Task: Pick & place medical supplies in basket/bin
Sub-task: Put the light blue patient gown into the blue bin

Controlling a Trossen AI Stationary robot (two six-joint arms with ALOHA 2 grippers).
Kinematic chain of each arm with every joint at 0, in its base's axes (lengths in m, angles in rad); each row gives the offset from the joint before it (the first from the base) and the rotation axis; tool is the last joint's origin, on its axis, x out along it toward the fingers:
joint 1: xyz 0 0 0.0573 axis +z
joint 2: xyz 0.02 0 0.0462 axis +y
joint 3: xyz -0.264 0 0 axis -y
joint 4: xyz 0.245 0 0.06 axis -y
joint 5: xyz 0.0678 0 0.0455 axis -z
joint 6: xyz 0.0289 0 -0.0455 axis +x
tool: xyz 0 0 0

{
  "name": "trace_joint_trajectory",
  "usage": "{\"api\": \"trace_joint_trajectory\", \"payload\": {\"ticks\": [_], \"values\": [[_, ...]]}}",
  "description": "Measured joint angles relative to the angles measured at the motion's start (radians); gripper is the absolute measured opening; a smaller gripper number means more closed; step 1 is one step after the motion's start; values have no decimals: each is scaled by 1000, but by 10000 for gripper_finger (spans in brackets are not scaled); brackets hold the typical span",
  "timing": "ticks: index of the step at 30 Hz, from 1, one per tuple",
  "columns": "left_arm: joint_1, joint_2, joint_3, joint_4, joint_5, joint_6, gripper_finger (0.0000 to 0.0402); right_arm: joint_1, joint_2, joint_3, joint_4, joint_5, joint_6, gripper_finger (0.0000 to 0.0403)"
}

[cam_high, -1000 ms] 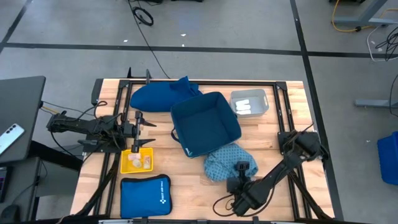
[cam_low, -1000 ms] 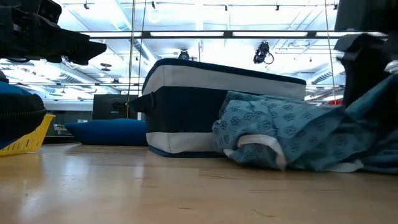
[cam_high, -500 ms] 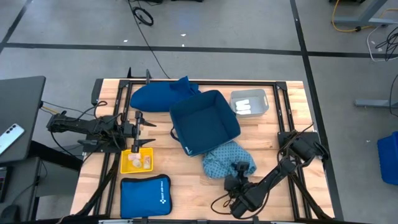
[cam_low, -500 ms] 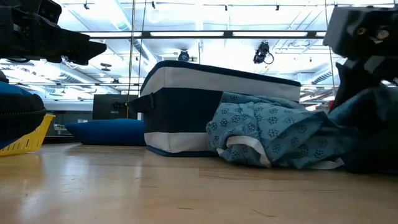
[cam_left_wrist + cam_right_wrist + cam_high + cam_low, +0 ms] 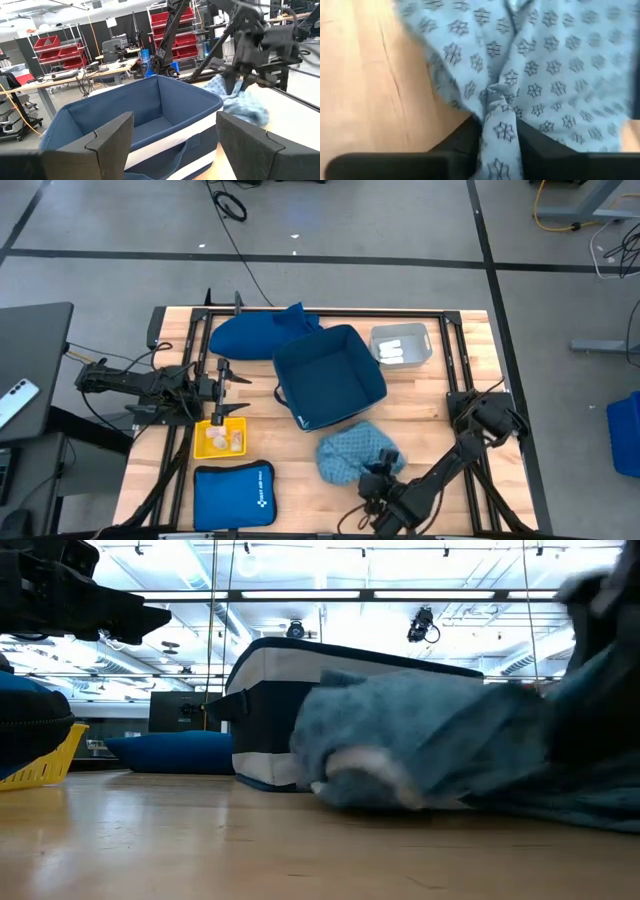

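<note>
The teal speckled cloth [image 5: 352,452] lies bunched on the wood just near of the navy basket [image 5: 330,378]. My right gripper [image 5: 384,472] is at the cloth's near-right side, slanting down and shut on it; the cloth [image 5: 540,65] fills the right wrist view. A dark-blue cloth [image 5: 255,335] lies at the far left, its right end against the basket. White rolls sit in a clear bin [image 5: 400,345] at the far right. My left gripper [image 5: 226,380] waits open and level at the table's left, facing the basket [image 5: 150,115]. My right gripper pinches a gathered fold of the teal cloth [image 5: 499,131] between its two fingers [image 5: 457,146], several layers bunched together. The fingers slant down from the table's near-right side. The rest of the cloth spreads out ahead of the fingers and lies on the table [image 5: 400,755].
A yellow tray [image 5: 222,438] with small items and a flat bright-blue zip pouch [image 5: 233,493] lie near left. Black frame rails [image 5: 455,360] run along the table's sides. Bare wood [image 5: 290,470] shows between the pouch and the teal cloth.
My right gripper has gone toward the table's near edge and a little left, rolling its wrist. The teal cloth has gone with it: it has slid away from the basket's near-right corner, toward the near edge and the left, and has bunched into a tighter heap.
</note>
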State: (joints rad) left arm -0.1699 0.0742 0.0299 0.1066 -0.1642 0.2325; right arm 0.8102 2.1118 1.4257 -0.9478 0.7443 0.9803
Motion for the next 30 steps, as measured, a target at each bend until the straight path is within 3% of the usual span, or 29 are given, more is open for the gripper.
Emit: {"api": "trace_joint_trajectory", "payload": {"ticks": [11,18,22,24,27,30], "values": [[0,0,0,1,0,0,284,-24,-19,-50,-5,-125,-28,241],[0,0,0,1,0,0,284,-58,-31,-175,99,-101,-15,259],[0,0,0,1,0,0,284,-79,-33,-229,174,-46,19,214],[0,0,0,1,0,0,284,-83,-30,-231,174,-47,31,158],[0,0,0,1,0,0,284,-72,-24,-229,167,-45,14,43],[0,0,0,1,0,0,284,-56,-22,-204,151,-39,27,20]]}}
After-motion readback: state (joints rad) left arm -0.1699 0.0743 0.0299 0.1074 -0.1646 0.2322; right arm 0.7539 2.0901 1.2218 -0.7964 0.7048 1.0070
